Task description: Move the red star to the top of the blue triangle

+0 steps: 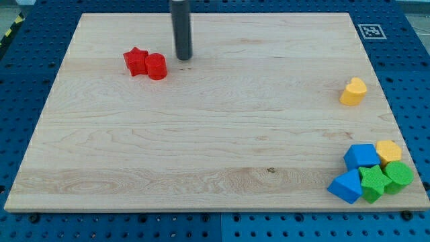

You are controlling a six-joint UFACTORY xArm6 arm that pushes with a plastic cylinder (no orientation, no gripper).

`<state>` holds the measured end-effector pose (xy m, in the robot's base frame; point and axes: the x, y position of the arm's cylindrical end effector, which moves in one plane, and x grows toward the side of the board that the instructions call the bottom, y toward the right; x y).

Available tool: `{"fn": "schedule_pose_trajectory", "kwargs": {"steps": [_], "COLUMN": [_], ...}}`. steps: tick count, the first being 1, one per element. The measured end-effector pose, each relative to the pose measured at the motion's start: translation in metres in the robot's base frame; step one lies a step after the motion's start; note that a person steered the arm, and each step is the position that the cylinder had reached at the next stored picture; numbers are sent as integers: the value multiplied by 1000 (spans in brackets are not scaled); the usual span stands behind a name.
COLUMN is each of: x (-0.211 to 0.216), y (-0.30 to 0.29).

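The red star [136, 60] lies at the view's upper left of the wooden board, touching a red cylinder [156, 66] on its right. The blue triangle [346, 186] lies at the view's bottom right corner, in a cluster of blocks. My tip [183, 57] stands on the board just right of the red cylinder, a small gap apart, and right of the red star.
Around the blue triangle sit a blue cube [362, 156], a green star [373, 183], a green round block [399, 176] and a yellow block [389, 150]. A yellow heart [353, 91] lies at the right edge. The board [215, 134] rests on a blue pegboard.
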<state>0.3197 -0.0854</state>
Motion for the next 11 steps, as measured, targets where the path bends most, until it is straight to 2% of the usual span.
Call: {"fn": "schedule_pose_trajectory", "kwargs": {"steps": [2,3,6,8,9,11], "x": [10,33,87,133,140,107], "y": [-118,-110,69,129,137,143]}}
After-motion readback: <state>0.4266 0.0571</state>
